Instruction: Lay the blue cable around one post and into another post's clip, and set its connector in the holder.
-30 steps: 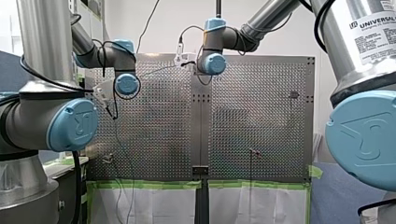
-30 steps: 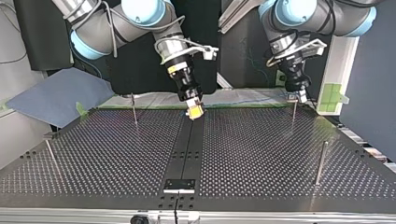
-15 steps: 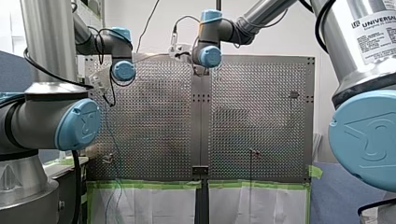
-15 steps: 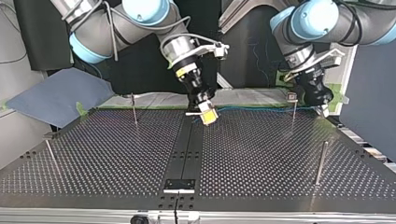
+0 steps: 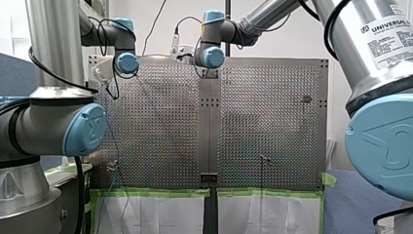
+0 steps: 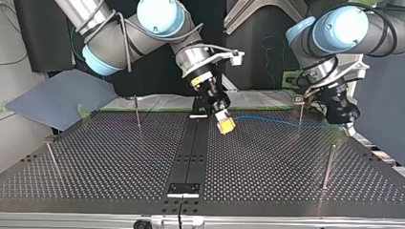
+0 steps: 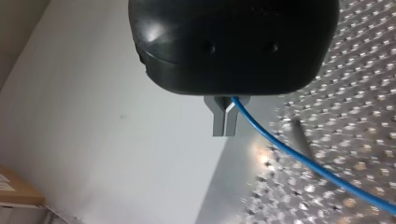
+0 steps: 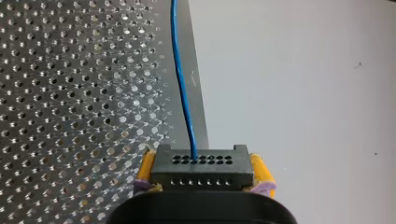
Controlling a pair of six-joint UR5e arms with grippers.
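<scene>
**A:** Perforated table (image 6: 119, 162), top view. We have the connector (image 8: 202, 167) clamped in our right gripper (image 6: 225, 126). Our left gripper (image 7: 224, 122) is pinched on the cable (image 6: 277, 121).

**B:** Axis?

**A:** Cable runs straight between the grippers, crossing the clip post (image 6: 300, 114) near the left one. Which side of it, we cannot tell.

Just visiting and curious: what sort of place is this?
Probably a robotics lab test bench: two silver, blue-jointed robot arms work over a perforated metal table with thin upright posts, holding a thin blue cable and its black connector.
</scene>
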